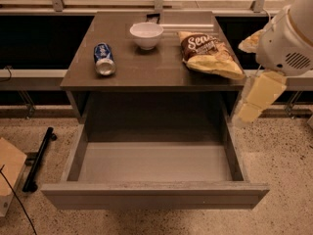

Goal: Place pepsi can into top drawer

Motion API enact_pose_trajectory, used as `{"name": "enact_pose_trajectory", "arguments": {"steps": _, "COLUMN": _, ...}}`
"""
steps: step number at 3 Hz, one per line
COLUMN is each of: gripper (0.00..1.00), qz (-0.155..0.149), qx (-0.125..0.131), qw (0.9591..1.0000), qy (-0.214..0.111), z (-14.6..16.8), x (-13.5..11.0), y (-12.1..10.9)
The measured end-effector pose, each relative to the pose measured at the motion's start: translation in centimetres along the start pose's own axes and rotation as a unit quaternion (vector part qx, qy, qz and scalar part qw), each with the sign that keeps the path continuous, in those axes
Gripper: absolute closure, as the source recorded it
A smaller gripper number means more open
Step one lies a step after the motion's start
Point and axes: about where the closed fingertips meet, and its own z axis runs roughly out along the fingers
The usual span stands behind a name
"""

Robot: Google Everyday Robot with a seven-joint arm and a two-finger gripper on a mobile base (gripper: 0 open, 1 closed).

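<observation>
The gripper [257, 99] hangs off the right edge of the table [161, 75], below the robot's white arm housing and well apart from anything it needs to pick up; whether it is clenched or released, I cannot tell from here, but it carries no can. Moving out from it, the nearest thing is the chip bag [210, 53] on the right side of the tabletop, then the white bowl [146, 35] near the back middle. Over on the left lies the pepsi can [104, 59], on its side, silver end facing the front edge, untouched. Below, the top drawer [155, 194] is pulled wide open, its pale floor bare. So the drawer is ready, and by my reading everything else remains: reach across, grasp the can, carry it over the front edge and set it down inside.
</observation>
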Motion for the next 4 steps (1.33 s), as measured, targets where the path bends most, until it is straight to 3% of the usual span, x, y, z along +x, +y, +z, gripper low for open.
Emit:
{"name": "enact_pose_trajectory", "arguments": {"steps": 2, "gripper": 0.0, "qz": 0.019, "qx": 0.008, "qw": 0.9966, "qy": -0.079, "z": 4.4, "x": -4.8, "y": -3.6}}
{"name": "enact_pose_trajectory", "arguments": {"steps": 4, "gripper": 0.0, "qz": 0.025, "qx": -0.017, "qw": 0.9923, "qy": -0.12, "z": 8.0, "x": -8.7, "y": -7.1}}
